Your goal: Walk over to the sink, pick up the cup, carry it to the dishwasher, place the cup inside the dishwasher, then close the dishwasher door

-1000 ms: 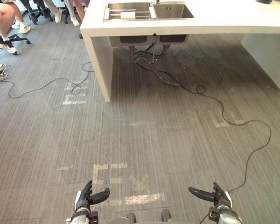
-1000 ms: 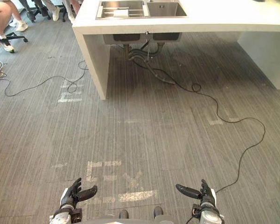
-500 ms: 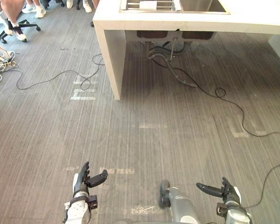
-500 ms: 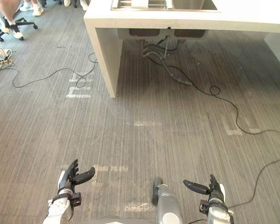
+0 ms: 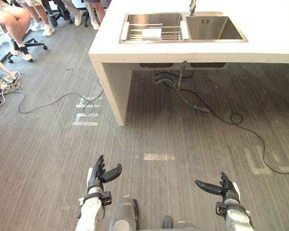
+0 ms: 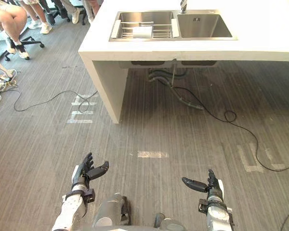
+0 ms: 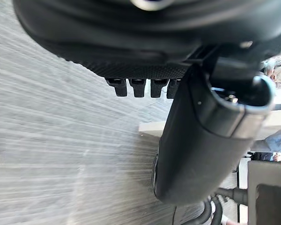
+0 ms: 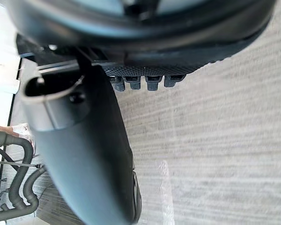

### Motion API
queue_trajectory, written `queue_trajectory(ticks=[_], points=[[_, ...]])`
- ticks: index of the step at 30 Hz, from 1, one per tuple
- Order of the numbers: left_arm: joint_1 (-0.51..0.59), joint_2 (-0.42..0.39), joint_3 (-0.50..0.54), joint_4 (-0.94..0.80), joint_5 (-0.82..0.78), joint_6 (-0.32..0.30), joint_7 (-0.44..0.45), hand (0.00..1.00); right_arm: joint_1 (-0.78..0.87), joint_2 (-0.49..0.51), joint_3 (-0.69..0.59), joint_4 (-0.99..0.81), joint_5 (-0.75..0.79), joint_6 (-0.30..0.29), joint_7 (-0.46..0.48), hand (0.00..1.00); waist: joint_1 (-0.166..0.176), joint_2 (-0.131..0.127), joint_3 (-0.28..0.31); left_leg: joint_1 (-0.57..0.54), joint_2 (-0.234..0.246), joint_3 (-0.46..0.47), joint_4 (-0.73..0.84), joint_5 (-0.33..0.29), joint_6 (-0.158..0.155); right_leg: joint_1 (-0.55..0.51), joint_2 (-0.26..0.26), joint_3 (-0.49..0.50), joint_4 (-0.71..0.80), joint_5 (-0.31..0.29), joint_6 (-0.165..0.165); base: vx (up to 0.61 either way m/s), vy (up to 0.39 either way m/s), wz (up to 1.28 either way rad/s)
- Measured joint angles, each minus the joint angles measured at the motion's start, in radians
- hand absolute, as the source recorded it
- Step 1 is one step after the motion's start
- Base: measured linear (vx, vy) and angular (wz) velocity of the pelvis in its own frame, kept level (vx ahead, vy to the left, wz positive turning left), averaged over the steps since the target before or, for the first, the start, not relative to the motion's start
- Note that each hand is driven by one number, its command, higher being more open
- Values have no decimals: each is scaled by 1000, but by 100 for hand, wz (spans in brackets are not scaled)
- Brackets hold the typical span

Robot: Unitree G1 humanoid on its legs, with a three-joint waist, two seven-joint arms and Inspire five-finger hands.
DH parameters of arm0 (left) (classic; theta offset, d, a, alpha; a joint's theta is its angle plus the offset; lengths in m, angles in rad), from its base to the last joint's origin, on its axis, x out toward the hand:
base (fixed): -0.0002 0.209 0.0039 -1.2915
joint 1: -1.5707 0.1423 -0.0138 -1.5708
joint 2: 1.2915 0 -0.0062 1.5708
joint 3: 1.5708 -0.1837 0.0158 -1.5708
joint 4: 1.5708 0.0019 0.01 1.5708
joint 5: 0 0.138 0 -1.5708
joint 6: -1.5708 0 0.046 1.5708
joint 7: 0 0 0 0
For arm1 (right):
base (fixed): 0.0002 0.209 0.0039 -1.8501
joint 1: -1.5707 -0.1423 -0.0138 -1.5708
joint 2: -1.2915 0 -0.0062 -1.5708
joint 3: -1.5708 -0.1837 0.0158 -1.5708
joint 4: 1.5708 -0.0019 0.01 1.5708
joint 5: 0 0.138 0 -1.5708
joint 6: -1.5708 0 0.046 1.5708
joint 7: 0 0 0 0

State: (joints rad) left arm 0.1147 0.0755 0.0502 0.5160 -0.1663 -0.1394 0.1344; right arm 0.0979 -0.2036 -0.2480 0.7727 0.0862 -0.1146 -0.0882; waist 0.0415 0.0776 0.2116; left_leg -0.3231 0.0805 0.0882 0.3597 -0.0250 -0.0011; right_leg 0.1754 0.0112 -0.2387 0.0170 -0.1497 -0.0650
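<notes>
Closer to sink [image 5: 216,30] now; cup [image 5: 151,34] on rack [image 5: 172,33]

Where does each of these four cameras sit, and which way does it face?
Left eye view: on the head, facing down and ahead at floor, counter and sink; left hand and right hand low, both open.
Right eye view: beside it, same scene, same hands.
Left wrist view: on the left wrist, looking along that hand toward the counter.
Right wrist view: on the right wrist, looking along that hand toward the pipes under the sink.
Shared: both eye views show the sink and both hands.
</notes>
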Motion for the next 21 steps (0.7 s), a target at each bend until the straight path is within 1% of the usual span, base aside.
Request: queue_trajectory(ticks=[1,2,3,4,5,6,7,8,9,10,11,12,13,14,15,16,17,18,19,20,21], points=[[-1,9,7,-4,0,-1,5,100,7,22,11,-12,-2,0,-1,100,-1,-21,-7,13,-36,13,-19,-11,20,-1,-40,13,7,-19,26,398,231,-13],[-1,10,8,-10,0,-3,9,100,18,24,21,-24,-3,0,1,100,-3,-30,-5,5,-48,18,-11,-24,29,-6,-53,21,14,-27,36,422,208,-3],[-3,9,10,-9,0,-3,13,100,27,29,30,-37,-17,0,6,100,3,-37,-1,-3,-56,36,30,-57,48,-2,-72,41,22,-36,49,415,197,-26],[11,8,9,-9,-1,-3,14,100,28,29,45,-39,-42,2,5,100,18,-38,-2,13,-58,60,52,-99,57,-8,-91,71,68,-49,71,414,186,-38],[21,8,9,-9,0,-3,14,100,27,29,51,-39,-49,2,5,100,19,-36,-3,29,-62,67,55,-120,61,-19,-100,84,116,-60,89,385,189,-43],[45,8,8,-10,0,-3,14,100,30,32,62,-39,-61,3,7,100,15,-35,-3,75,-67,80,44,-149,70,-59,-119,106,263,-81,124,358,200,-29],[61,10,8,-12,0,-3,14,100,35,37,68,-40,-75,4,6,100,16,-39,-5,120,-75,90,24,-164,76,-101,-139,115,408,-80,155,505,251,-25],[82,21,4,-12,-1,-3,14,100,42,39,93,-41,-83,4,6,100,9,-45,-9,192,-88,94,-11,-186,87,-202,-179,125,668,-58,227,364,172,-12],[85,25,1,-12,-1,-3,14,100,44,39,100,-43,-85,4,6,100,6,-47,-10,205,-91,93,-16,-189,88,-219,-187,125,708,-59,228,462,145,5],[91,33,-1,-12,-2,-2,15,100,57,42,121,-57,-98,4,9,100,-3,-54,-14,268,-101,87,-50,-202,95,-295,-206,120,844,-81,195,311,69,14],[92,34,-1,-13,-4,-2,17,100,59,44,130,-62,-111,4,9,100,-7,-53,-14,292,-101,83,-66,-204,95,-323,-205,115,862,-89,183,467,81,26],[89,38,1,-14,-12,-3,20,100,60,45,149,-71,-121,4,10,100,-17,-52,-15,334,-99,66,-93,-204,94,-366,-201,91,840,-103,168,385,12,40],[81,40,2,-15,-12,-3,21,100,55,46,161,-71,-125,4,15,100,-32,-49,-14,365,-89,47,-114,-204,93,-400,-180,69,765,-115,146,456,-24,45],[74,40,3,-15,-13,-3,22,100,51,46,168,-71,-128,4,15,100,-35,-48,-13,385,-78,40,-123,-205,93,-426,-156,69,686,-118,135,377,-55,37],[69,40,3,-16,-15,-3,25,100,48,46,172,-71,-128,4,15,100,-35,-46,-12,398,-69,38,-129,-206,89,-441,-136,73,616,-115,133,367,-85,28],[64,40,3,-26,-18,-3,30,100,44,46,176,-72,-128,4,15,100,-37,-45,-12,420,-55,30,-140,-211,63,-458,-98,85,447,-72,132,371,-98,39],[67,40,5,-49,-19,-3,32,100,48,45,175,-74,-128,4,15,100,-40,-59,-18,442,-61,20,-150,-225,24,-459,-75,114,279,82,106,377,-95,53],[66,38,4,-55,-19,-3,32,100,54,42,173,-72,-128,4,14,100,-47,-63,-20,455,-67,-1,-150,-237,7,-450,-69,127,269,213,71,410,-116,42],[64,19,7,-58,-18,-3,38,100,44,25,170,-53,-128,8,12,100,-44,-35,-30,463,-41,-26,-149,-245,-2,-441,-50,120,279,190,28,433,-156,8],[72,12,17,-94,-18,-3,41,100,22,22,167,-53,-128,12,12,100,-38,-18,-33,461,-22,-41,-142,-245,-4,-442,-34,121,276,173,16,420,-171,-11],[71,7,22,-114,-18,-2,43,100,13,23,165,-53,-127,12,10,100,-37,-12,-32,458,-15,-55,-137,-244,-6,-440,-29,118,278,164,12,370,-175,1]])
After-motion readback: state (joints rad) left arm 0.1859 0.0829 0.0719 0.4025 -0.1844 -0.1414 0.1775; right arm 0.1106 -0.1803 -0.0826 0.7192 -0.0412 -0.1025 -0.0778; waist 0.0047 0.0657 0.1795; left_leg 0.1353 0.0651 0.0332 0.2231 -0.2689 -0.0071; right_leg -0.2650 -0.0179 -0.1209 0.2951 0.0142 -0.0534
